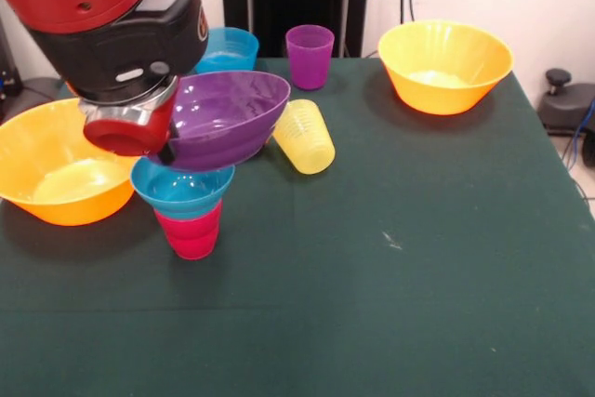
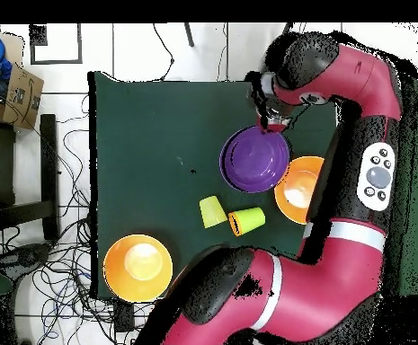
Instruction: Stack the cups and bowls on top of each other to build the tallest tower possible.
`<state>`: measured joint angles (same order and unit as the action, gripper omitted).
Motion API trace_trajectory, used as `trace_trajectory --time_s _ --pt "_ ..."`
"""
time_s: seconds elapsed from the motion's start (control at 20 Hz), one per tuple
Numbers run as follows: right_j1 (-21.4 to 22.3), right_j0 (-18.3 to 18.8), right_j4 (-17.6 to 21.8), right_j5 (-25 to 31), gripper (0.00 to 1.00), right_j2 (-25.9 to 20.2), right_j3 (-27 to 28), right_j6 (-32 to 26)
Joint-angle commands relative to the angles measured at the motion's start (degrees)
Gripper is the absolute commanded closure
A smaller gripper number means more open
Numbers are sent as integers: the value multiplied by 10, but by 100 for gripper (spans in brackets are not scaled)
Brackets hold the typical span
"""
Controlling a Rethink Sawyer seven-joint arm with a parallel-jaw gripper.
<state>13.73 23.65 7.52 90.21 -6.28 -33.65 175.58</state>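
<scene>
- Dark green cloth covers the tabletop (image 1: 418,258), with a white wall and black stand behind it in the front view, and pale floor with tangled cables around it in the overhead view.
- Bowls, five counted: two orange, one (image 1: 444,64) at 1 o'clock and one (image 1: 58,166) at 9 o'clock; a purple bowl (image 1: 228,118); a cyan bowl (image 1: 182,189); a deeper blue bowl (image 1: 228,48) at 12 o'clock.
- Cups, four counted: red cup (image 1: 191,232), yellow cup (image 1: 305,137) on its side, purple cup (image 1: 309,56) upright, and an orange cup (image 2: 248,220) seen only from overhead.
- Tower: the cyan bowl sits on the red cup, with the purple bowl held tilted above.
- Gripper (image 1: 165,148) is at the purple bowl's rim and grips it.
</scene>
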Motion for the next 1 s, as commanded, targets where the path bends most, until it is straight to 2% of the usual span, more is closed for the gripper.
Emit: trace_trajectory --time_s 0.05,0.2,0.35,0.8,1.0 --pt "-36 -16 47 100 100 -62 108 -205" --pt "-30 -20 40 93 100 -49 95 -193" --pt "-31 -22 46 87 100 -38 104 -200" --pt "-71 -9 65 143 100 -44 203 -244" --pt "-78 -8 68 141 100 -41 217 -252"
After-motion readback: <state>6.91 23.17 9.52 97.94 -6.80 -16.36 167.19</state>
